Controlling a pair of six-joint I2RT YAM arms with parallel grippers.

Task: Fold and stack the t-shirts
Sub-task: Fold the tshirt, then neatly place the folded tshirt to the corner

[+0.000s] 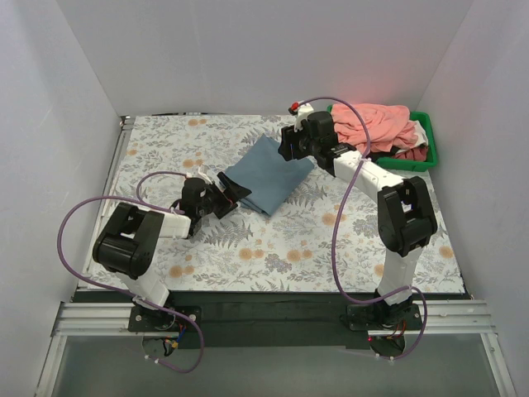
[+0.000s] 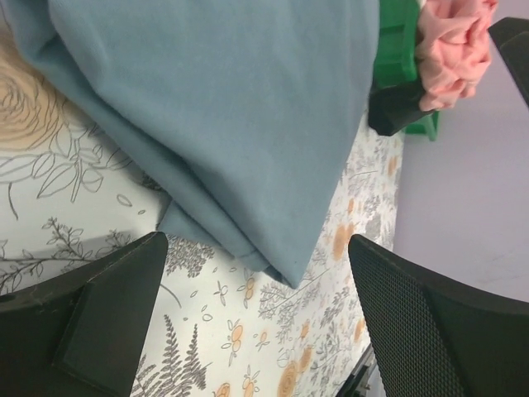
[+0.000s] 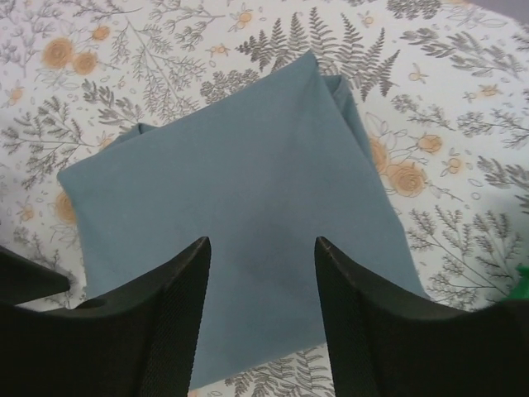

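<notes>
The folded grey-blue t-shirt [image 1: 266, 175] lies flat mid-tabletop, toward the far edge. Pink t-shirts [image 1: 376, 124] fill the green bin [image 1: 427, 141] at the far right corner. The right gripper [image 3: 260, 241] is open above the folded shirt's far part. The left gripper [image 2: 258, 240] is open and empty at its near-left corner.

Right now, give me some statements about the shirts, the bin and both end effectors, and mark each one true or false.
1. The blue-grey shirt lies folded on the floral table cover. True.
2. The left end effector is clamped on that shirt. False: its jaws stand wide open and hold nothing.
3. Pink shirts are piled in the green bin. True.
4. The green bin sits at the table's left edge. False: it is at the far right corner.
5. The right end effector grips a pink shirt. False: it is open, over the blue-grey shirt.
</notes>
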